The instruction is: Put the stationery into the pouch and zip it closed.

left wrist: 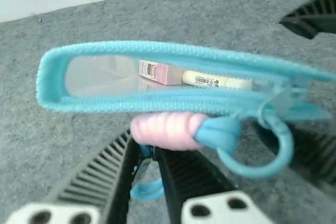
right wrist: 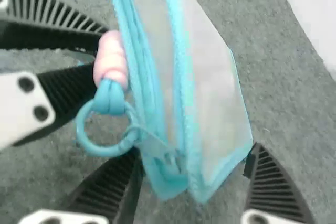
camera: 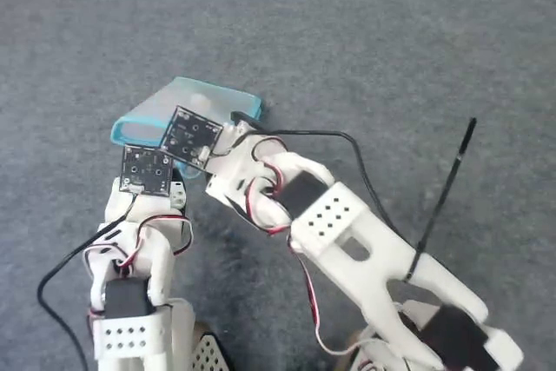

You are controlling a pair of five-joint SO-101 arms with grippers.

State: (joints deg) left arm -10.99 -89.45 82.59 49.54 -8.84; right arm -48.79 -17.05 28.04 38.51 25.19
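Observation:
The light-blue pouch (camera: 195,97) with clear sides hangs above the grey mat, between both grippers. Through its open mouth (left wrist: 105,77) I see a pink-and-white eraser-like block (left wrist: 160,72) and a cream stick-shaped item (left wrist: 215,81) inside. My left gripper (left wrist: 144,166) is shut on a thin blue strap, just under the pink charm (left wrist: 165,129). The blue pull ring (left wrist: 265,153) hangs from the zip slider at the pouch's end. My right gripper (right wrist: 189,182) is open and straddles that end of the pouch (right wrist: 205,93), with one finger (left wrist: 310,11) apart from it.
Grey felt-like mat (camera: 391,58) spreads below the pouch with free room to the right and far side. A black cable (camera: 443,197) rises beside the right arm. A pale wall borders the mat's far edge.

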